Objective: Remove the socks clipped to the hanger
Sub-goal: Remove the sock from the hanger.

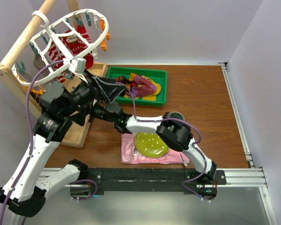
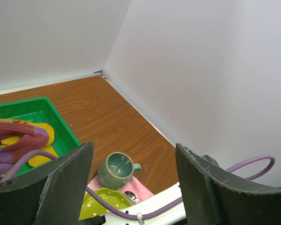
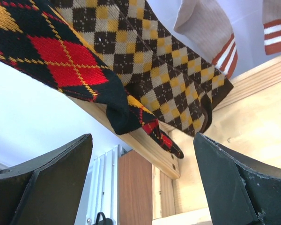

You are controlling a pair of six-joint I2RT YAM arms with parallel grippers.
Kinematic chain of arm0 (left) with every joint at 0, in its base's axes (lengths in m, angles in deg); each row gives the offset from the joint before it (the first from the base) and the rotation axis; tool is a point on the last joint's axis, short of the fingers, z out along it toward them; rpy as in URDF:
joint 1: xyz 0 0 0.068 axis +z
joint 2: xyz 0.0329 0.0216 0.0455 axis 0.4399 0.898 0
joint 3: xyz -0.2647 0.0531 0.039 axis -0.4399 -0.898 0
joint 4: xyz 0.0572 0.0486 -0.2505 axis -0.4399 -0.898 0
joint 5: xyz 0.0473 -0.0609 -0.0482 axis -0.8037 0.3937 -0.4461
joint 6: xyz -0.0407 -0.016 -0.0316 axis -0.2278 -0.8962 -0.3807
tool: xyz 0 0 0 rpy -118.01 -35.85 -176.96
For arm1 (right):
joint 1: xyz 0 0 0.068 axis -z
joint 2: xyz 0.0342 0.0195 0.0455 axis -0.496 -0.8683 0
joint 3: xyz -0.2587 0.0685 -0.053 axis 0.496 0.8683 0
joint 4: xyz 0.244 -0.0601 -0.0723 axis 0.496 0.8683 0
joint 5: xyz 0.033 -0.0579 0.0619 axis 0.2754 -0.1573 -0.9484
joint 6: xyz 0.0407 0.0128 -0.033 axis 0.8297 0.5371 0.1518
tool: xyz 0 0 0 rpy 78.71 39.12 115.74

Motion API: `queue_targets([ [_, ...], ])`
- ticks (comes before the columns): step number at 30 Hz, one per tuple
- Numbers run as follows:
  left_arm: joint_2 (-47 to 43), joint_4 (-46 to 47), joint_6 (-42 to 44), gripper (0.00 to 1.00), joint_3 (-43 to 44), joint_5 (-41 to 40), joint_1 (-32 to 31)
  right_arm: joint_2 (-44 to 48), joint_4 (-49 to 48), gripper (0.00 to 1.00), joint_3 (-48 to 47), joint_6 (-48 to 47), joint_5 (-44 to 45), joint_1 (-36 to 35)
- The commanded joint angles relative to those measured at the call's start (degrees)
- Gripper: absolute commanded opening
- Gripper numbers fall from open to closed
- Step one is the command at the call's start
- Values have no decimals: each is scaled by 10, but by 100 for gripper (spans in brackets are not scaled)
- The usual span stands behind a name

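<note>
**Top view.** The hanger [image 1: 103, 43] hangs by its hook loop from the pole of the wooden rack [image 1: 18, 44], at the far left of the tabletop [image 1: 201, 103]. A red-and-white sock [image 1: 77, 40] hangs beneath the hanger's ribs. Both of your arms reach toward the rack. Just to its right, the green tray [image 1: 161, 73] holds a maroon sock [image 1: 143, 84] lying on a yellow sock [image 1: 153, 90]. Nearer the arm bases, a yellow-green plate [image 1: 151, 144] rests on the pink napkin [image 1: 131, 153].

**Left wrist view.** Your left gripper [image 2: 131, 147] is released: its jaws stand wide apart with nothing between them. It is raised above the tabletop, beside the tray's left edge. Past the fingers you see a teal mug [image 2: 117, 168] standing upright on the napkin, just beside the plate.

**Right wrist view.** Your right gripper [image 3: 141, 138] is likewise released and holds nothing. It points sideways toward the hanging socks. A black-and-red argyle sock [image 3: 70, 61] and a brown-and-yellow argyle sock [image 3: 164, 79] hang directly above the gap between the jaws, and the two overlap each other. The tip of the black-and-red sock dips nearest the gap, though neither finger touches it. A pale sock with red-orange stripes [image 3: 210, 28] hangs further back. From this angle you cannot see the clips that hold these socks.
</note>
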Motion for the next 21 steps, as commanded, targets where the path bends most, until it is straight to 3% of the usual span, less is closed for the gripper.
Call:
queue_targets([
  [1,3,3,6,76,25,10,-2,21,-10,93,-42,-12,15,-2],
  [11,5,-5,14,76,31,8,-2,-31,38,93,-134,-14,25,-2],
  [15,6,-4,14,76,31,8,-2,-32,44,85,-138,-17,25,-3],
  [16,6,-4,14,76,30,7,-2,-27,44,82,-131,-21,25,-3],
  [17,5,-2,15,76,29,7,-2,-22,44,70,-126,-25,26,-2],
  [20,3,0,15,76,26,7,-2,1,44,49,-95,-41,32,-3],
  [21,2,1,15,76,24,7,-2,8,43,36,-86,-44,36,-3],
])
